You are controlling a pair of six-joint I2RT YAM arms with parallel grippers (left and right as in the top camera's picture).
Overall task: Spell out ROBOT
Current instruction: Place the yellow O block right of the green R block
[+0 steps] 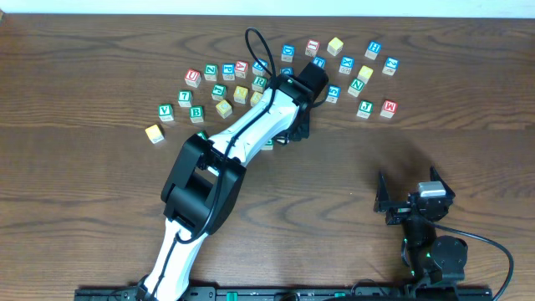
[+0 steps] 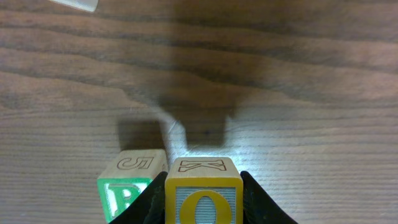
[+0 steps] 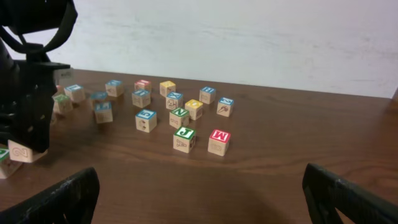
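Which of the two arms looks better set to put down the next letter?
Left. The left gripper is shut on the yellow O block, right beside the green block. The right gripper sits open and empty, well away from the loose blocks.

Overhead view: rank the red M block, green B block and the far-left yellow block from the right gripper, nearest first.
1. Red M block, ahead of the right gripper.
2. Green B block, left cluster.
3. Yellow block, far left.

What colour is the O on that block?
Yellow, on pale blue stripes. The O block shows best in the left wrist view.
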